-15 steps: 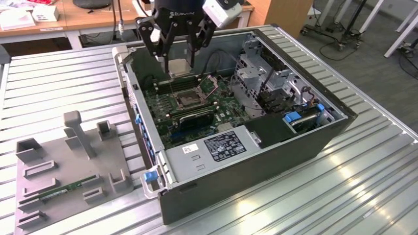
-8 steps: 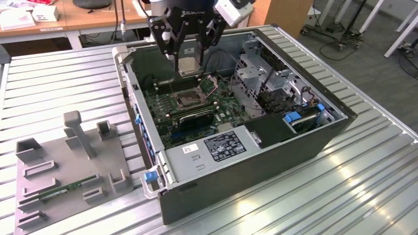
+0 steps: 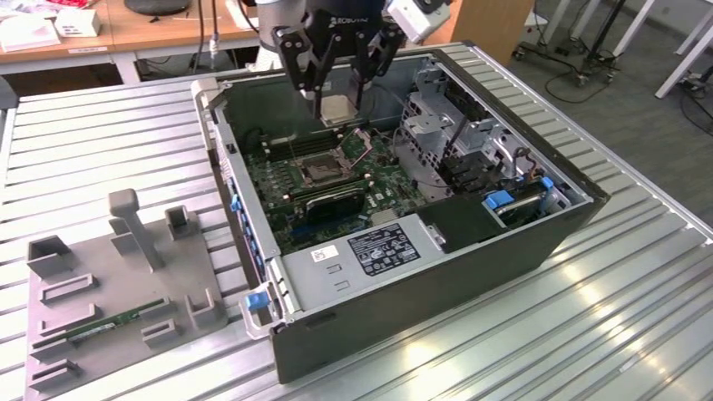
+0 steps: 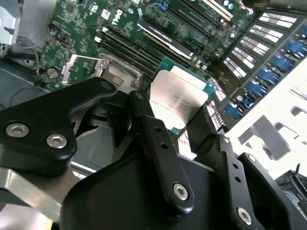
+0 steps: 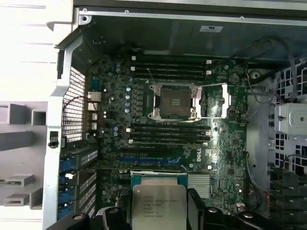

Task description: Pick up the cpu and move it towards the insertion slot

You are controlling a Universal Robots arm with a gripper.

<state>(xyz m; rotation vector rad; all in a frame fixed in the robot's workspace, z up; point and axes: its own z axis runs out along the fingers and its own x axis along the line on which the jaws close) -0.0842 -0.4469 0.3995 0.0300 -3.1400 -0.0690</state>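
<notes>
Indoors, ridged metal table [image 3: 624,317], open computer case [image 3: 557,225], gripper [image 3: 337,107] clasping cpu [image 3: 337,109] above slot [image 3: 317,170], grey fixture [image 3: 112,284] beside, wooden desks [image 3: 145,33] behind.

A worktable [image 3: 624,317] of ribbed, pale metal slats fills most of the exterior view, catching bright glare streaks toward 4 o'clock. At 11 o'clock stands a wooden desk [image 3: 134,33] with a light brown top, carrying white boxes [image 3: 50,29] and a dark rounded object. Behind the table at 1 o'clock rises a brown wooden panel [image 3: 490,25]. Toward 2 o'clock the floor [image 3: 635,92] is grey carpet, with castered dark chair bases [image 3: 557,58] and white furniture legs [image 3: 690,50] standing on it. Light is even and bright, indoor
</notes>
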